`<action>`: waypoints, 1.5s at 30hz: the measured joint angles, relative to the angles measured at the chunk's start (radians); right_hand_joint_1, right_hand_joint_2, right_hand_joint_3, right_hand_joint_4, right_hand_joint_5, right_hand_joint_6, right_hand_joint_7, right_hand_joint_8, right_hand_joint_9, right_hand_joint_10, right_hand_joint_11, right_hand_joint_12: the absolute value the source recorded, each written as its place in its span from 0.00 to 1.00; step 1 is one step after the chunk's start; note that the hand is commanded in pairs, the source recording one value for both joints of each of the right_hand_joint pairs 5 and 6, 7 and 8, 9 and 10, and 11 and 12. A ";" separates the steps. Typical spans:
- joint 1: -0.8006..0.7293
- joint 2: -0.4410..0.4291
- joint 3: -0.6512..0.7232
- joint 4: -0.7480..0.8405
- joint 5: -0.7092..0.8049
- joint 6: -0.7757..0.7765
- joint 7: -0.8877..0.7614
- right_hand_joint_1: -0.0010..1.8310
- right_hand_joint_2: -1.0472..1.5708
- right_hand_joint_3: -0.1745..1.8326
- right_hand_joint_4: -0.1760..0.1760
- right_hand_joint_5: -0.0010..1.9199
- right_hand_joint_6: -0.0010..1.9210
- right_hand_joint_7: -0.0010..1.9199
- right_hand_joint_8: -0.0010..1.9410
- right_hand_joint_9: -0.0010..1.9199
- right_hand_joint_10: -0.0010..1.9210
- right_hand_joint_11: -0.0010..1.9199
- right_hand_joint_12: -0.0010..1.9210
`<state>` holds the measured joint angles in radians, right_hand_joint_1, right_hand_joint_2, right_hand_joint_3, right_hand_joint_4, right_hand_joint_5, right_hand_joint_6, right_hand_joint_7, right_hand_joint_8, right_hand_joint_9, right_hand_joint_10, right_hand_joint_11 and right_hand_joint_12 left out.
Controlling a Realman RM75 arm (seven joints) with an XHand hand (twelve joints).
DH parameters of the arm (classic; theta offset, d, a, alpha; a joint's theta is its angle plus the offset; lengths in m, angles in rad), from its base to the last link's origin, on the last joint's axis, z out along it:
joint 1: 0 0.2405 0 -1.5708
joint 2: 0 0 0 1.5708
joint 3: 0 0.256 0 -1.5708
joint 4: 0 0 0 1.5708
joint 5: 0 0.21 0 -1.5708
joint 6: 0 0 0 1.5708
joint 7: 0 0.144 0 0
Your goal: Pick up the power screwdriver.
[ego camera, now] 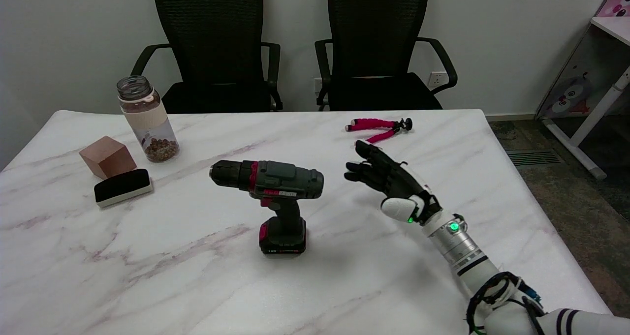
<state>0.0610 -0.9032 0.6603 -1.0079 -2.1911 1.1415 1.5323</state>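
Note:
The power screwdriver point(275, 197) stands upright on its battery base in the middle of the marble table point(197, 286), dark grey with red trim, its chuck pointing left. My right hand point(389, 180) hovers to its right, a short gap away from the tool's rear end. Its fingers are spread and stretched toward the upper left, holding nothing. The white forearm comes in from the lower right corner.
A pink-legged mini tripod point(378, 127) lies just beyond the hand. At the far left stand a jar of brown bits point(147, 121), a wooden cube point(107, 156) and a black-topped eraser point(123, 187). Two black office chairs point(374, 45) sit behind the table.

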 measured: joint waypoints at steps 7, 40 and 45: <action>0.041 -0.099 -0.005 0.075 -0.021 -0.024 -0.079 0.46 0.34 0.43 0.44 0.02 0.02 0.02 0.02 0.19 0.19 0.24 0.24; 0.113 -0.288 -0.007 0.125 -0.045 -0.079 -0.302 0.46 0.42 0.35 0.33 0.00 0.00 0.00 0.00 0.05 0.05 0.01 0.01; 0.095 -0.282 -0.006 0.094 -0.045 -0.084 -0.317 0.46 0.42 0.36 0.32 0.00 0.00 0.00 0.00 0.04 0.04 0.00 0.00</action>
<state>0.1564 -1.1855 0.6545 -0.9136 -2.2366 1.0580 1.2150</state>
